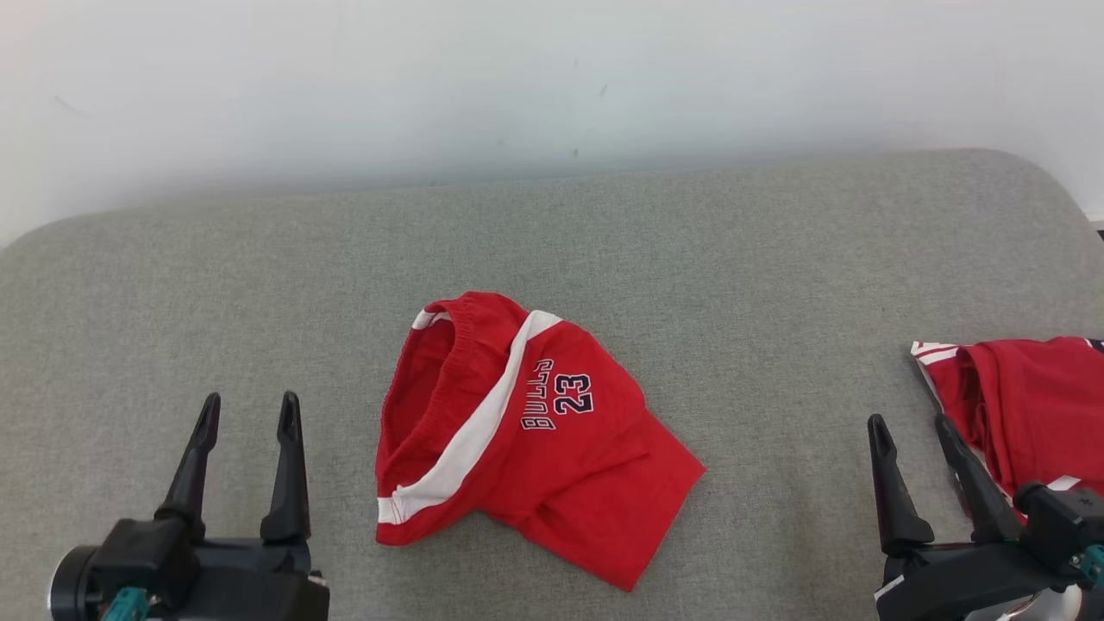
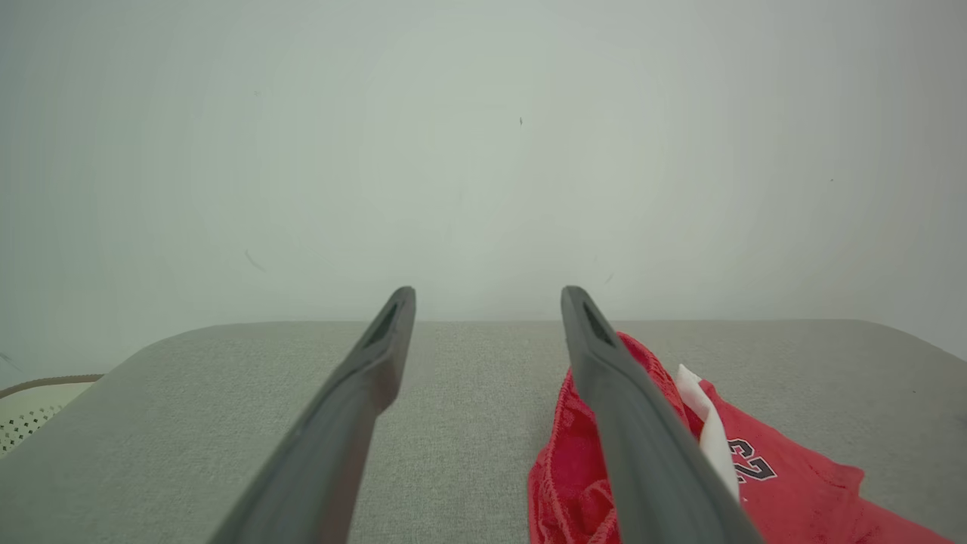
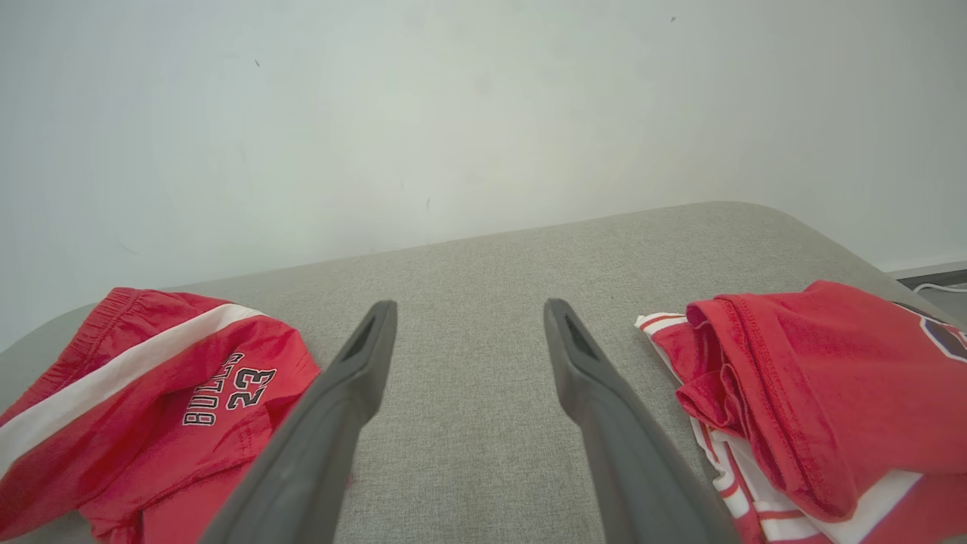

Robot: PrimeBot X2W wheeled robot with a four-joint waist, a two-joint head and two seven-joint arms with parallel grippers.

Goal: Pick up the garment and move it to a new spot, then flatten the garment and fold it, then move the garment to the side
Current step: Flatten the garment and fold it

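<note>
step: sitting between grabs, flattening probably up next | red shorts (image 1: 526, 440) lying crumpled mid-surface (image 1: 690, 250) | left claw (image 1: 247, 412) and right claw (image 1: 912, 429) both gaping wide, gripping nothing | next: reaching for the waistband, spreading it flat

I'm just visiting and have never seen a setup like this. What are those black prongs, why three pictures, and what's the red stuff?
The black prongs belong to a two-armed robot. Each pair forms a gripper: the left gripper and the right gripper. The wide picture comes from a camera on the robot's head, looking down; the other two come from cameras on each wrist, looking along that arm's own fingers. On the grey padded surface lie crumpled red shorts with a white stripe, printed BULLS 23. Further right is a second red garment. Both grippers are open and hold nothing.
</note>
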